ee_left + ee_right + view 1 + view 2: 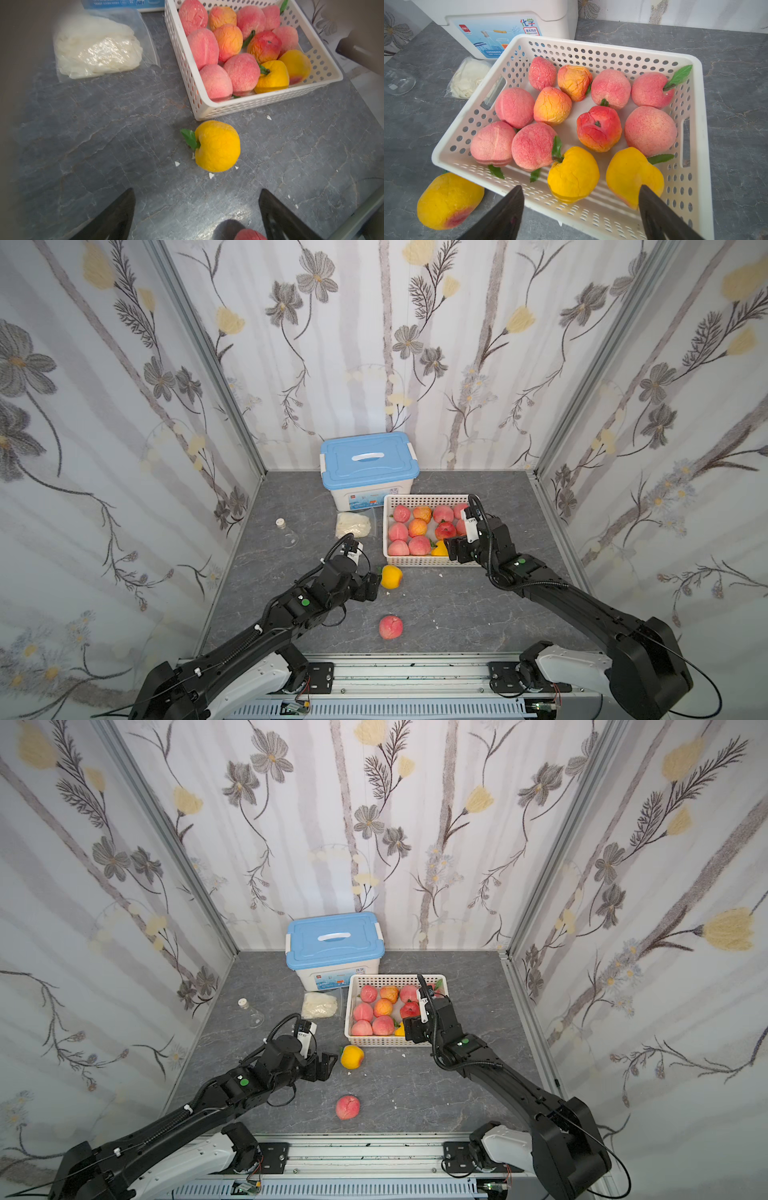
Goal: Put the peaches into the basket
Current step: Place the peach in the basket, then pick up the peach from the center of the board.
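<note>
The white perforated basket (pixel 428 562) (pixel 591 43) holds several pink, orange and yellow peaches (pixel 599 128). Two peaches lie on the grey table outside it. A yellow one (pixel 391 576) (pixel 218 146) sits just in front of the basket's near left corner. A pink one (pixel 390 627) (pixel 250 234) lies nearer the front rail. My left gripper (pixel 372 587) (pixel 196 190) is open and empty, close to the left of the yellow peach. My right gripper (pixel 455 549) (pixel 581 186) hangs open and empty over the basket's near edge, above two yellow peaches inside.
A white storage box with a blue lid (pixel 368 460) stands behind the basket. A whitish plastic bag (pixel 353 524) and a glass flask (pixel 286 531) lie to the basket's left. Small white flakes (pixel 211 175) dot the table. Papered walls close in three sides.
</note>
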{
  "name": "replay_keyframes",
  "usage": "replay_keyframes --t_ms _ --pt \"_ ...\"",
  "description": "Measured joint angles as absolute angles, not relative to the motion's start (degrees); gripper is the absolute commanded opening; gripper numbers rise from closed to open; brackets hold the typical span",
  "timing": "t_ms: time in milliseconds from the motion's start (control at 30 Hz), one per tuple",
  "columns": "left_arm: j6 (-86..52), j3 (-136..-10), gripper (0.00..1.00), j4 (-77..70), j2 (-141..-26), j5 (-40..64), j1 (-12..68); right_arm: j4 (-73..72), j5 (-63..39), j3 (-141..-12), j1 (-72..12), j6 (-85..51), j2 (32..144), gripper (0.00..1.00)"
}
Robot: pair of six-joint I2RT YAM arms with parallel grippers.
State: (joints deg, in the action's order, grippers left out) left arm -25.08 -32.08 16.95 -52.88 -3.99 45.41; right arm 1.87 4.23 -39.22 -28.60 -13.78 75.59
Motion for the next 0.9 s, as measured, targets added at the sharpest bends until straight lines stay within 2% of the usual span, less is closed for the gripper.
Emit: replay_keyframes --t_ms 333,633,900 --pt "-32.9 -47.7 1.0 35.2 -70.7 -4.9 60.6 -3.2 3.2 -25.9 -29.5 -13.6 60.5 0.9" --pt "-33.6 -54.4 0.99 42.1 -84.7 -3.4 65.3 -4.1 3.0 -21.8 -29.7 -13.6 53.7 0.94" --pt "-34.7 -55.9 0.91 43.1 -91.2 -2.5 66.8 -5.0 2.6 -22.1 -29.9 -13.6 54.6 0.94"
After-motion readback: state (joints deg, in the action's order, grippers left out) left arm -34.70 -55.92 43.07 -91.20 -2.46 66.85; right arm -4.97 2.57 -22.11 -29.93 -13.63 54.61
